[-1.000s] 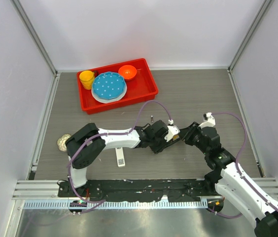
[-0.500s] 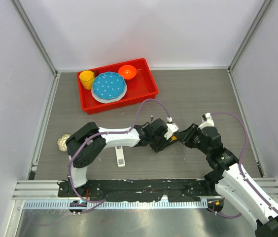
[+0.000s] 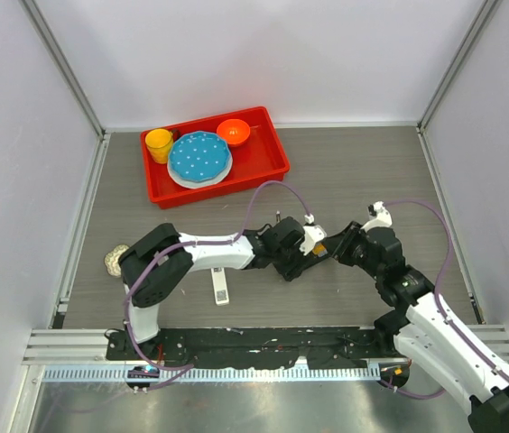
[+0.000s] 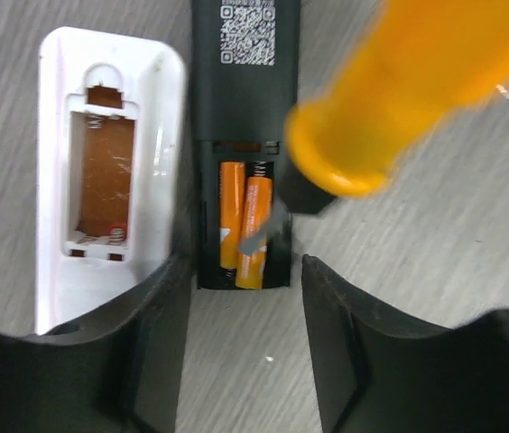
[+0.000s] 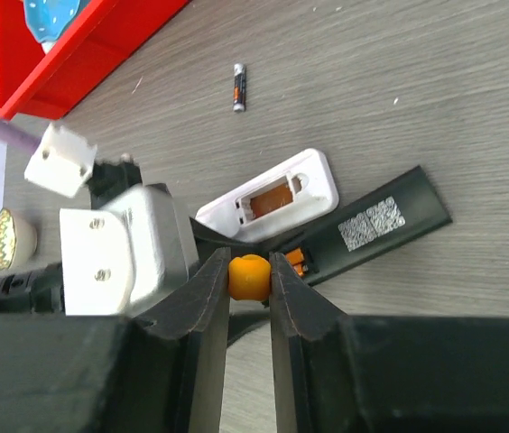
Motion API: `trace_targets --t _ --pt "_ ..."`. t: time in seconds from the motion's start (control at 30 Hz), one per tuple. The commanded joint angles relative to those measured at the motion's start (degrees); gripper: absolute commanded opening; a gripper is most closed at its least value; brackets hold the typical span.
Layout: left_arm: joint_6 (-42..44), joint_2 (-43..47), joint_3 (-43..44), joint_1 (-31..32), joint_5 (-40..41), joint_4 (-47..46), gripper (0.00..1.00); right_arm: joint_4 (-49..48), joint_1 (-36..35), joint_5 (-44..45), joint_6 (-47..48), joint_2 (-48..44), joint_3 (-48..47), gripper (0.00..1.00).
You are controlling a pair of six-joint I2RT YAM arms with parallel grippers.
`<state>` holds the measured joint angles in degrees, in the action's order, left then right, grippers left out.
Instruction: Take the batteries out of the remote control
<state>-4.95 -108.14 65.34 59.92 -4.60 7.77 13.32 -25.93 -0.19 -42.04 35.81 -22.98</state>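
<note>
Two orange batteries [image 4: 244,221] lie side by side in the black remote's [image 4: 244,81] open bay, with the tip of a screwdriver [image 4: 417,90] on them. The right fingers [image 5: 205,307] clamp its orange handle. The left fingers [image 4: 146,361] stand open astride the remote's end. A white remote [image 4: 110,135] lies alongside, and a loose battery [image 5: 239,87] rests apart on the surface [image 5: 399,90].

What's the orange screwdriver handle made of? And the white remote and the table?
Orange screwdriver handle: probably smooth plastic, going by its even colour and small bright glint. White remote: hard moulded plastic, smooth and a bit glossy. Table: matte grey with wood-grain streaks; real wood or printed laminate, I cannot tell.
</note>
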Motion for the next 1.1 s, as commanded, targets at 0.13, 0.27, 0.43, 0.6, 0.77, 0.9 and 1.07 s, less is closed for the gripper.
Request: trace_targets --t 0.13,0.27,0.43,0.6,0.77,0.9,1.07 --pt "0.9 0.6 -2.9 0.2 -7.4 1.1 0.69 -7.0 -0.2 5.7 4.2 2.9 -3.6 0.01" --pt "0.8 0.9 -3.0 0.1 -5.2 1.1 0.69 -7.2 -0.3 5.6 6.0 6.4 -4.3 0.01" --pt "0.3 5.1 -5.7 -0.3 -3.0 -1.9 0.72 -7.3 -0.2 3.7 7.4 9.4 -4.5 0.01" --pt "-2.0 10.4 -10.8 -2.9 -3.6 -7.3 0.73 -6.0 -0.2 4.8 8.7 9.6 -4.3 0.01" --pt "-3.7 16.0 -15.8 -4.8 -5.1 -13.4 0.73 -4.9 -0.2 4.1 9.0 9.5 -4.1 0.01" --pt "-4.8 17.5 -17.2 -6.5 -7.3 -15.1 0.73 -2.9 -0.2 4.4 9.6 8.8 -4.3 0.01" --pt "-5.4 17.7 -17.6 -7.4 -8.6 -15.8 0.73 -0.7 -0.1 4.6 10.0 6.2 -4.5 0.01"
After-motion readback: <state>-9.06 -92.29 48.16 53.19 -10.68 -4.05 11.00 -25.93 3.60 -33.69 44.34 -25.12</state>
